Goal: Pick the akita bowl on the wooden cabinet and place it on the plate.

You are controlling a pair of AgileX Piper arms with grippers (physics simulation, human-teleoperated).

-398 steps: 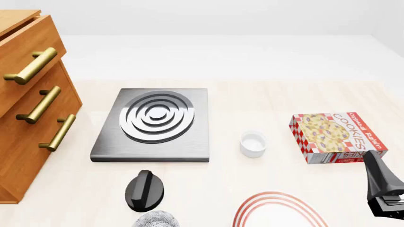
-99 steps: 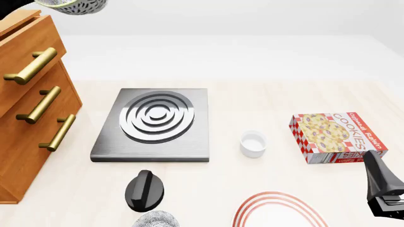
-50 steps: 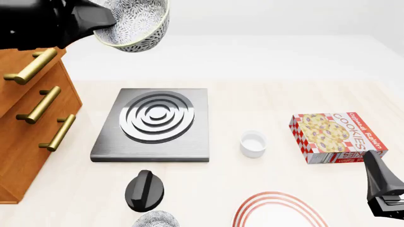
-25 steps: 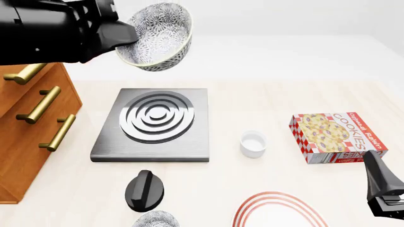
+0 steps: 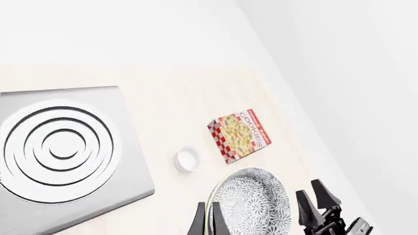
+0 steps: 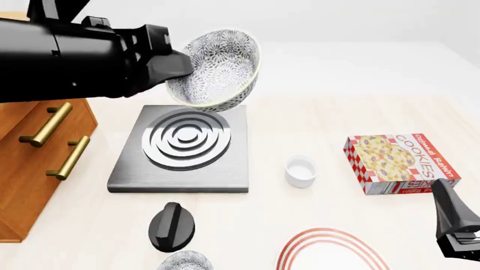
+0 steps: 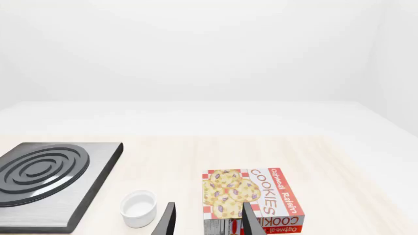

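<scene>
Front view: the left gripper (image 6: 182,68) clamps the akita bowl (image 6: 219,70) by its rim, tilted, in the air over the far edge of the stove slab (image 6: 182,147). Half a second ago it hung nearer the wooden cabinet (image 6: 34,157). The plate (image 6: 330,251) lies bare at the near edge. The right gripper (image 7: 207,221) stays low, jaws apart, before the cookie box (image 7: 253,196).

Route over stove slab (image 6: 182,147) to plate (image 6: 330,251): bare tabletop, flanked by black knob (image 6: 172,226), white cup (image 6: 300,171) and cookie box (image 6: 399,163).
</scene>
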